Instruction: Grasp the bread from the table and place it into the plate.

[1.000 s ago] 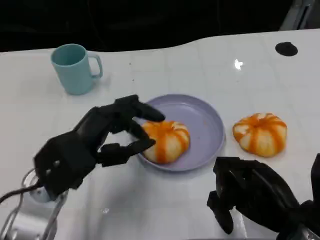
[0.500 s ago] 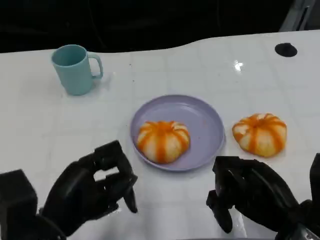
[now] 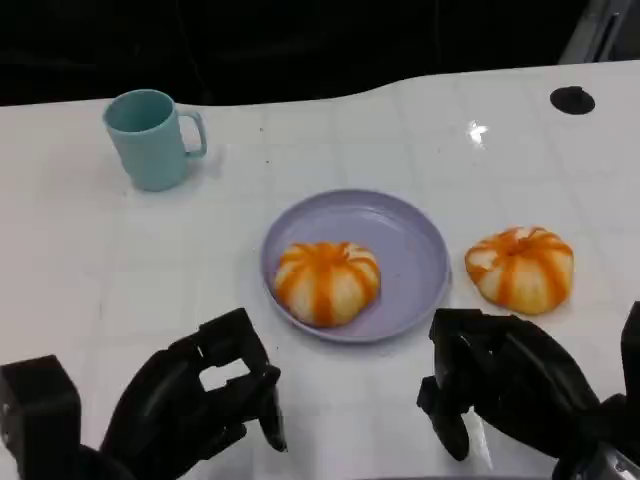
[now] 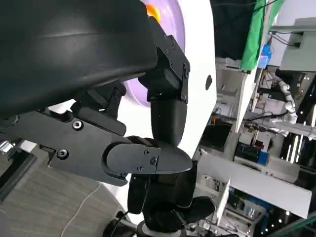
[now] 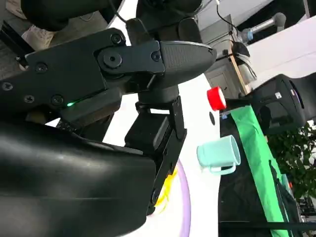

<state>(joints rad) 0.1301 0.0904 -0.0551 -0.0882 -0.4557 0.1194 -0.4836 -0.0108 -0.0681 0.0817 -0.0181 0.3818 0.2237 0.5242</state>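
Left hand [image 3: 195, 405] near the plate [image 3: 415, 240] — fingers curled in, holding nothing. Right hand [image 3: 500, 390] likewise clenched, empty. Bread [image 3: 327, 281] lies in the plate.

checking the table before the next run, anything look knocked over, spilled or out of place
Nothing stands out. The mug is upright, the plate lies flat with one bread roll resting in it, and a second roll sits whole on the table beside the plate. No spills or damage visible.
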